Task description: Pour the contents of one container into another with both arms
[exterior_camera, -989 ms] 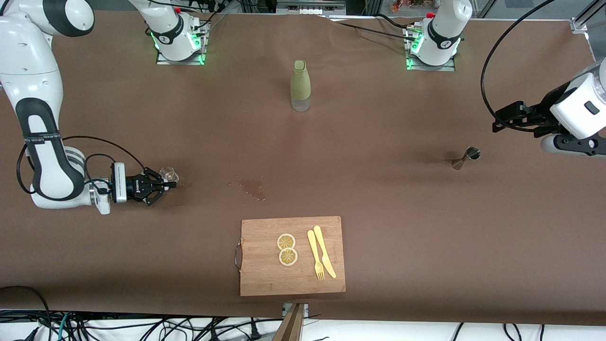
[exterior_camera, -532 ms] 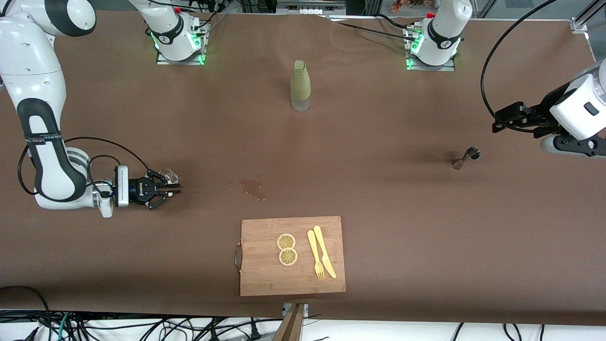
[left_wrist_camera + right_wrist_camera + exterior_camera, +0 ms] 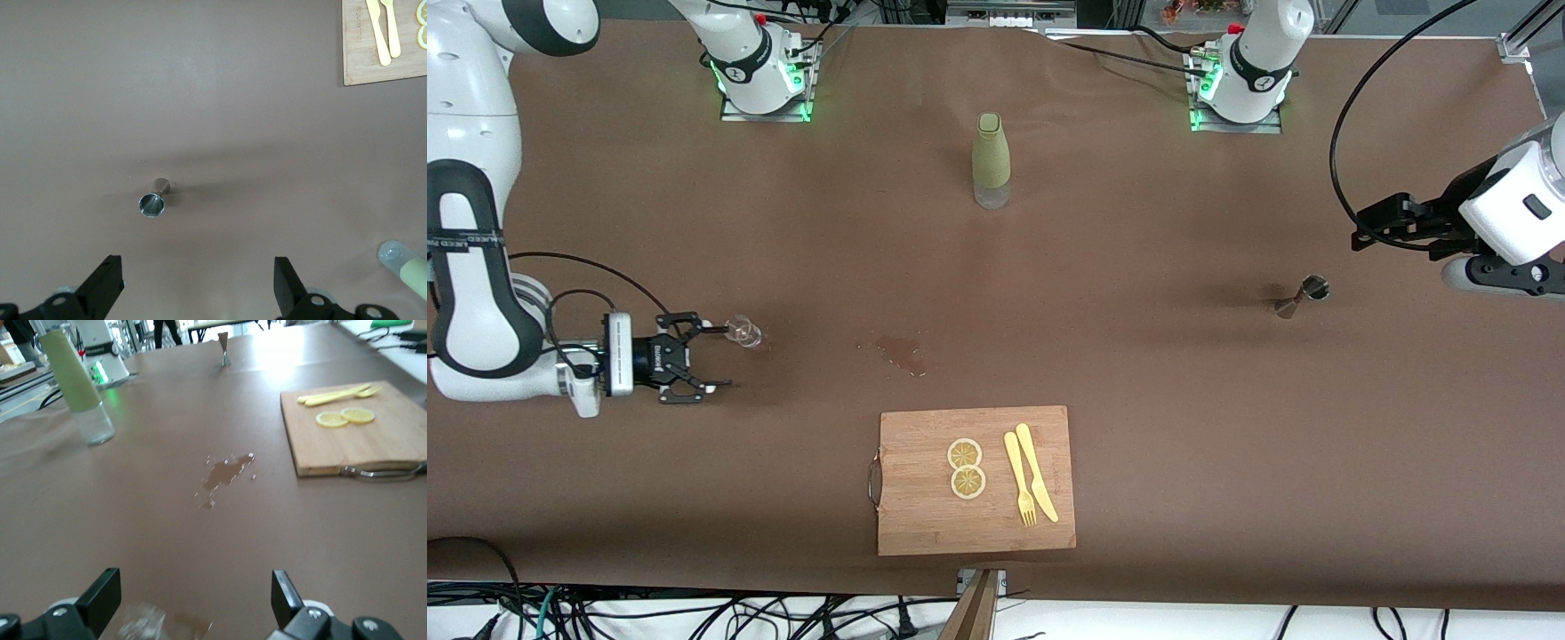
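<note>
Right-arm end of the bench: the right gripper (image 3: 710, 357) sits low over the brown cloth-covered bench (image 3: 1138, 400), its jaws spread wide apart and empty.
Small clear glass: the little transparent tumbler (image 3: 743, 333) stands on the bench just off the tip of one right finger; whether they touch I cannot tell. It shows only as a blur at the edge of the right wrist view (image 3: 141, 625).
Key relation: the glass lies straight out from the right gripper toward the middle of the bench, a little to one side of the line between the jaws, so any re-grasp would need a slight sideways shift first.
Left gripper: the left gripper (image 3: 193, 287) hangs high over the left arm's end of the bench, jaws wide apart, holding nothing; this arm looks to be waiting.
Steel jigger: the small hourglass-shaped metal measure (image 3: 1302, 296) stands upright with its mouth up, below the left gripper, and plainly the left arm is the nearer one to it.
Green bottle: the tall olive-sleeved bottle with a clear base (image 3: 991, 160) stands upright midway between the two arm bases.
Spill: a wet patch with droplets (image 3: 898, 353) lies between the glass and the wooden cutting board (image 3: 934, 524).
Judgement: neither container is held, and the pour is not yet done.
</note>
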Action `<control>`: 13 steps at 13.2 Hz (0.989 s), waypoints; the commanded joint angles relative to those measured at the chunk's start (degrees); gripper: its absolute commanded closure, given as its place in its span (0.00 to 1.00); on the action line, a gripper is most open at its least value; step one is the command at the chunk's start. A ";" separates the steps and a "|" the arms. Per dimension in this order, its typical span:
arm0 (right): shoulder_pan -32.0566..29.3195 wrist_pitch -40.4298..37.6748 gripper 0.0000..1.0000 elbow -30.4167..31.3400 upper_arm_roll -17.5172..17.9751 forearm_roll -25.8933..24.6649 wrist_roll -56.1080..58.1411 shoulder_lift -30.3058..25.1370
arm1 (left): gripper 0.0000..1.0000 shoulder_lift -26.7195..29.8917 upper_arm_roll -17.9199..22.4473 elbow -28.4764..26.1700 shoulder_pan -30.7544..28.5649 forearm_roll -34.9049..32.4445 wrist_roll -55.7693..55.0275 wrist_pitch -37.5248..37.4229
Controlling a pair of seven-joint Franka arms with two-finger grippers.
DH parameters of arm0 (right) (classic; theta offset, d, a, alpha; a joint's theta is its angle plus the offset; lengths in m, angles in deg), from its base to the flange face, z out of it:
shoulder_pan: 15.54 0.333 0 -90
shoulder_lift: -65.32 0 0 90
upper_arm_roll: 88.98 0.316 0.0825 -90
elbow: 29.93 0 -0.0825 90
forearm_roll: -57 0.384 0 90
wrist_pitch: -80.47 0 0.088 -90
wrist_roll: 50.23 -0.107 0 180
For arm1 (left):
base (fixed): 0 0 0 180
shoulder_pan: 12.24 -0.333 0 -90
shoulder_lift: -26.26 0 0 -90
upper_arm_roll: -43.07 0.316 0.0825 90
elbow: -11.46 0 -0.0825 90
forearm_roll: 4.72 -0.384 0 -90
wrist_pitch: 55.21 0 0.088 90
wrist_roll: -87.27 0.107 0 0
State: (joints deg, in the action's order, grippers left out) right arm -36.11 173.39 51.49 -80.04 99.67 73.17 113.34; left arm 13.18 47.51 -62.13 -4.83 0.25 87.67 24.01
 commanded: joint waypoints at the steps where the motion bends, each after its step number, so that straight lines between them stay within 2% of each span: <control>1: -3.68 -0.65 0.00 5.23 -0.15 -3.21 2.97 -1.35 | 0.00 -0.81 -0.22 1.87 -0.38 -1.02 0.21 -0.29; 3: -3.95 -0.64 0.00 7.78 -1.64 -3.30 4.39 -1.35 | 0.00 -0.81 -0.22 1.87 -0.38 -1.02 0.21 -0.29; 7: -3.77 0.14 0.00 11.83 -1.65 -2.69 4.48 -1.26 | 0.00 -0.81 -0.22 1.87 -0.38 -1.02 0.21 -0.29; 13: -3.60 1.11 0.00 12.10 -1.12 -1.98 4.40 -1.17 | 0.00 -0.90 -0.22 1.87 -0.47 -0.93 0.21 -0.29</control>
State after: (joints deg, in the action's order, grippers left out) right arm -39.58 173.54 62.13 -81.54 97.17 77.20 113.41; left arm 13.10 47.56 -62.08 -4.91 0.25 87.67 24.01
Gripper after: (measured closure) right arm 0.000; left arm 0.000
